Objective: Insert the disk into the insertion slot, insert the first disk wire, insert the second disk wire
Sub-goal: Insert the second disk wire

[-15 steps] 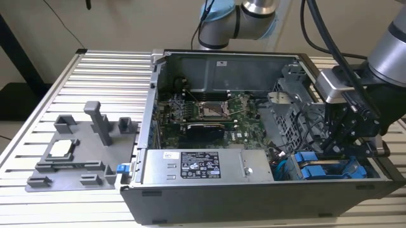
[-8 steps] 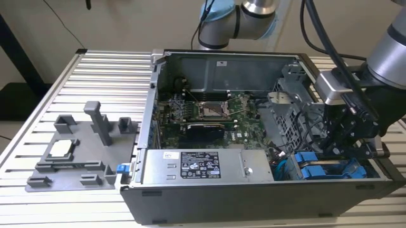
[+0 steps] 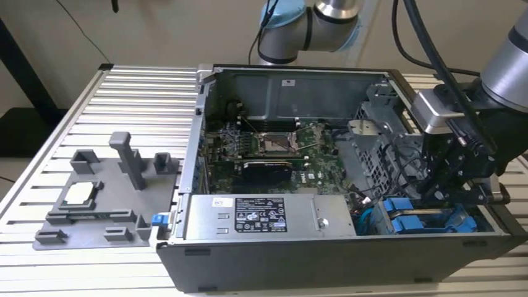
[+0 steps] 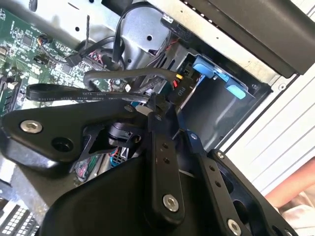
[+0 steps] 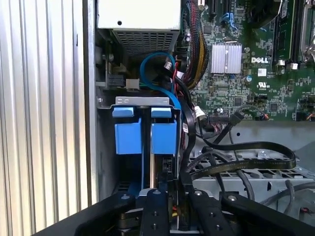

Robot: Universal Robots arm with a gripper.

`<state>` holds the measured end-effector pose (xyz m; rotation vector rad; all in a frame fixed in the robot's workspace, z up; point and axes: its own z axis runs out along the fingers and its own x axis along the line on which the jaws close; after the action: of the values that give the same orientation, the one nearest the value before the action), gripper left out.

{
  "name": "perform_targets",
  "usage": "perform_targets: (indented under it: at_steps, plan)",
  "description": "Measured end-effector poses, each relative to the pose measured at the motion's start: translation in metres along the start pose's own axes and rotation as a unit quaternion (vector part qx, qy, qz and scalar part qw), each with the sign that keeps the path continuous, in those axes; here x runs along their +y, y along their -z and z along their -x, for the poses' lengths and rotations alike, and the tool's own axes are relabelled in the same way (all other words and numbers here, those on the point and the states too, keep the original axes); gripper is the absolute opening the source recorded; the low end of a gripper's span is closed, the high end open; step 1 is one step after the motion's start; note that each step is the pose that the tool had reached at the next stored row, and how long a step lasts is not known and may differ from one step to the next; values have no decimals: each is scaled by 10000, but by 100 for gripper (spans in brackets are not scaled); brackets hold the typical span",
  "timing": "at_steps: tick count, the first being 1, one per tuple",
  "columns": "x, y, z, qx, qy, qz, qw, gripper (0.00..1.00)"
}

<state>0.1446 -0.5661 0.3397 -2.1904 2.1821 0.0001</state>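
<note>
While the gripper (image 3: 449,185) hangs low over the front corner of the open case (image 3: 330,263), on the exterior view's right, its fingers (image 4: 165,147) are drawn together on what looks like a black plug (image 4: 178,91) trailing red and yellow wires. The disk (image 5: 163,137), in its blue carrier, stands in the slot (image 5: 106,103) of the grey cage, beside a second blue carrier (image 5: 128,137); how fully it is seated cannot be told. With the disk in its bay, the work appears to stand at the first wire. The plug is held just beside the cage, not visibly mated with anything. Seating it would call for squaring the plug to the port at the disk's edge, which is hidden here, and for keeping clear of the black cables (image 5: 236,147) and the blue cable (image 5: 147,64) looping close by.
</note>
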Motion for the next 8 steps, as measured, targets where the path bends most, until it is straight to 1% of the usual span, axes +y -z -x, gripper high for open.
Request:
perform_targets:
  at_steps: [3, 8]
  plan:
    - [0, 4, 0, -2, 0, 0, 10000, 24]
    - [-2, 46, 2, -13, -1, 0, 10000, 24]
